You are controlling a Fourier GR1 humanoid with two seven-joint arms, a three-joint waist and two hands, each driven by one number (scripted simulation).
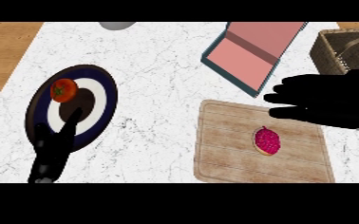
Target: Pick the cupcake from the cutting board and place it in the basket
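Observation:
A cupcake [267, 141] with pink-red frosting lies on its side on the wooden cutting board [224, 156] at the lower right. My right hand [319, 99] hovers over the board's far right corner, fingers straight and pointing left, apart from the cupcake and a little beyond it. The woven basket [335, 52] stands at the right edge, beyond that hand, partly cut off. My left hand [54, 149] rests at the lower left with fingers up, overlapping a plate's near rim.
A dark blue and white plate [98, 99] at the left holds a tomato [64, 90]. An open pink box with a teal rim [245, 59] lies beyond the board. A grey round object [117, 25] sits at the counter's far edge.

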